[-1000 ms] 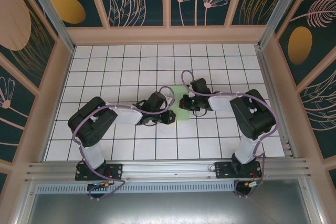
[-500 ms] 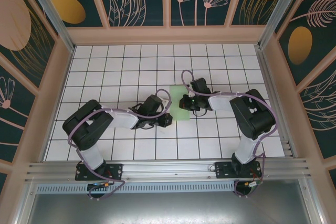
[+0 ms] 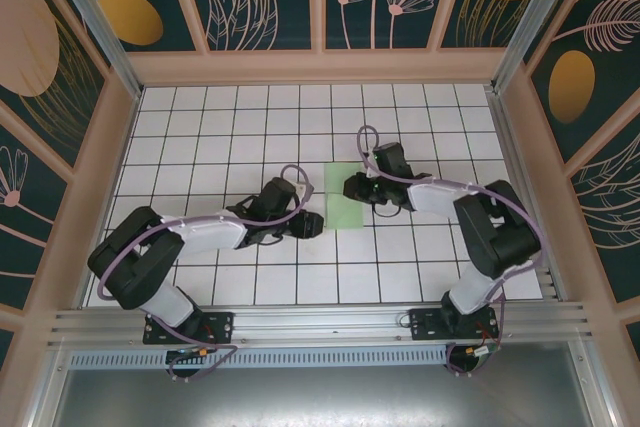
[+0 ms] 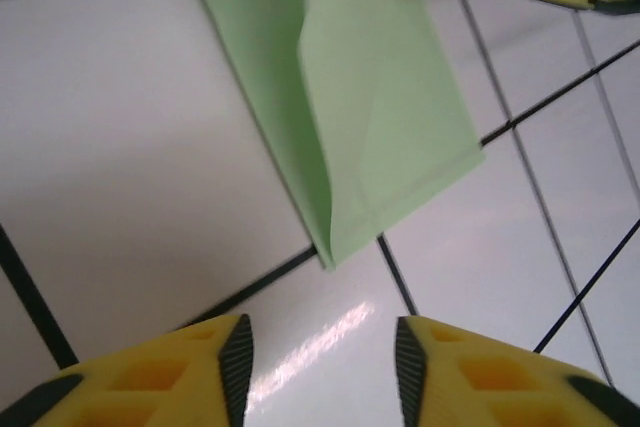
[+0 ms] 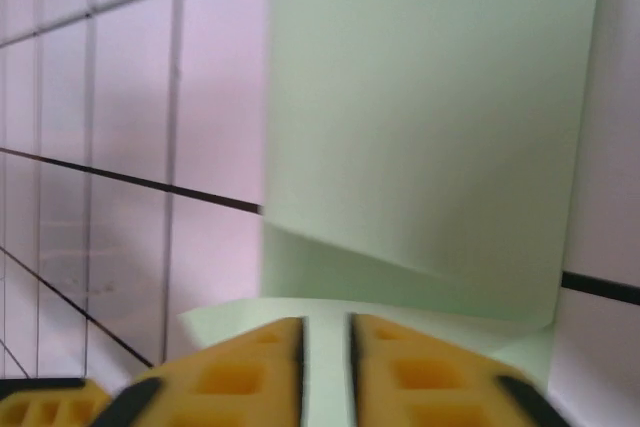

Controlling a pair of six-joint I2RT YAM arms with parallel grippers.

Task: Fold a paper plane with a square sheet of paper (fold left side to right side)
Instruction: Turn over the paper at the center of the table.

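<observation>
My right gripper (image 5: 325, 372) is slightly open, holding nothing, just above the sheet of paper (image 5: 430, 117). My left gripper (image 4: 320, 367) is hanging spread apart, gripping nothing, just short of the sheet's corner. The folded sheet is lying mid-table on the white tiles (image 3: 230, 127), between both grippers.

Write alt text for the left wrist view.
A folded sheet of paper, pale green, lies on the white tiled table, one corner pointing toward the camera. The left gripper is open just short of that corner, nothing between its yellow fingertips.
</observation>
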